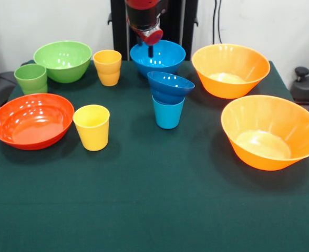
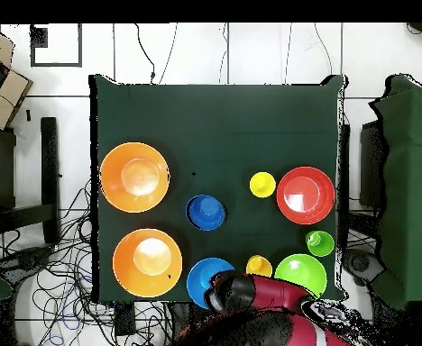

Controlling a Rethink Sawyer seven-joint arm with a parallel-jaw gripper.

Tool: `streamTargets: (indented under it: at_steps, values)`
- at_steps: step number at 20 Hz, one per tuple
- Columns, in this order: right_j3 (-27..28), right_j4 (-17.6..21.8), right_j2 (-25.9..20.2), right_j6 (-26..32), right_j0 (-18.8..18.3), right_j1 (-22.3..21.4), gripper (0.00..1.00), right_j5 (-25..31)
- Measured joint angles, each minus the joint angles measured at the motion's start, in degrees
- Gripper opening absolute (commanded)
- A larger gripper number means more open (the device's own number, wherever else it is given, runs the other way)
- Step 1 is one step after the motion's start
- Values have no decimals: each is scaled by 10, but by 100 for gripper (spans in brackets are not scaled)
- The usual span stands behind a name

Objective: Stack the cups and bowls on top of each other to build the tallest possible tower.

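Gripper (image 1: 150, 51) hangs over the light blue bowl (image 1: 158, 56) at the back, open, & the dark blue bowl (image 1: 170, 86) sits tilted on the blue cup (image 1: 168, 112) mid-table, so adding wt could prob tip it.

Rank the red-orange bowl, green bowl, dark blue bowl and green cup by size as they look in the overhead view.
1. Red-orange bowl
2. Green bowl, only slightly smaller
3. Dark blue bowl, though it sits raised on a cup, nearer the camera
4. Green cup
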State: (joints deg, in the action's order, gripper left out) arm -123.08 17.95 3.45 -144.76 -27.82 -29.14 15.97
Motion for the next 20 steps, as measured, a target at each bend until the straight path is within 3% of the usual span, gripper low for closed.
streamTargets:
  at_steps: [20]
  values:
    - [10,0,0,0,-2,0,100,0]
